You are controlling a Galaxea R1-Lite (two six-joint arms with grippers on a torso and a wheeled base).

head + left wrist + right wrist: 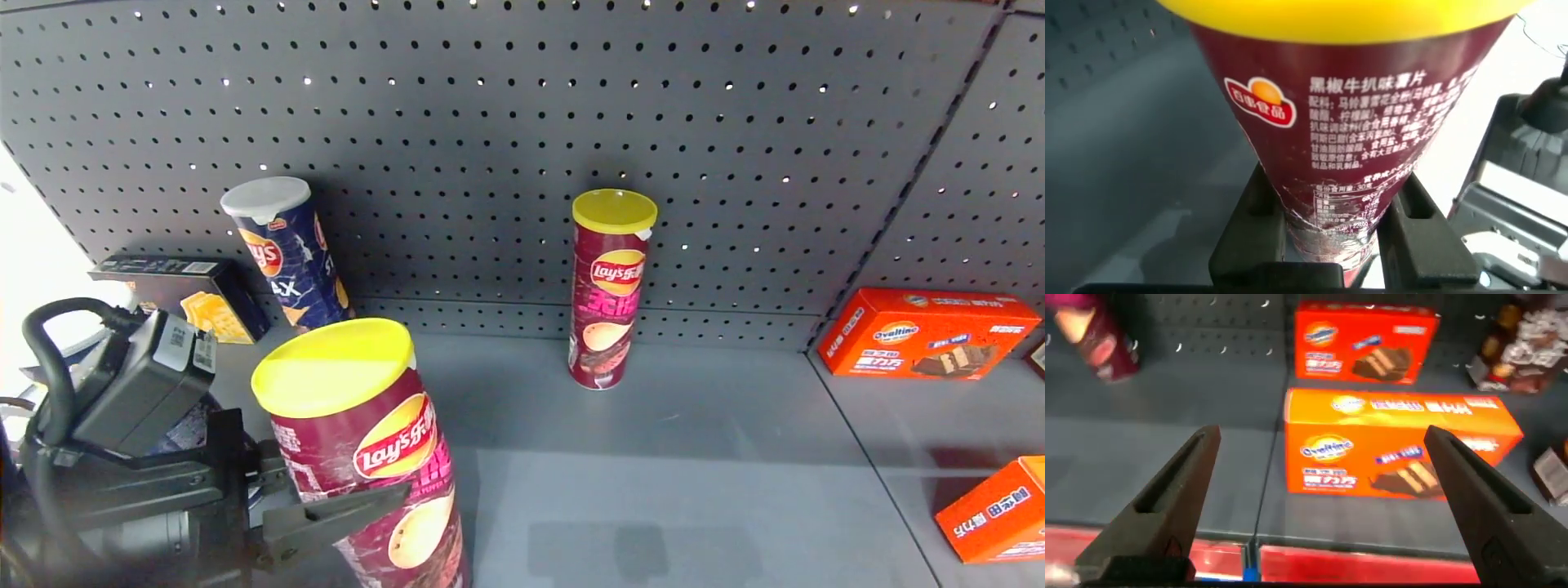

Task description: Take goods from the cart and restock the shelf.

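Note:
A maroon chip can (367, 457) with a yellow lid is held tilted above the front left of the grey shelf (694, 457). My left gripper (359, 498) is shut on its lower body. The left wrist view has the can (1355, 122) clamped between the two black fingers (1249, 229) of the left gripper (1335, 237). A second maroon can (608, 294) stands upright near the pegboard back wall. My right gripper (1323, 441) is open with nothing between its fingers, low in front of an orange box (1396, 445).
A blue chip can (290, 253) with a white lid leans against the pegboard at back left, beside a dark cracker box (192, 290). Orange boxes lie at back right (927, 331) and front right (992, 510). Bare shelf floor lies between the cans and the boxes.

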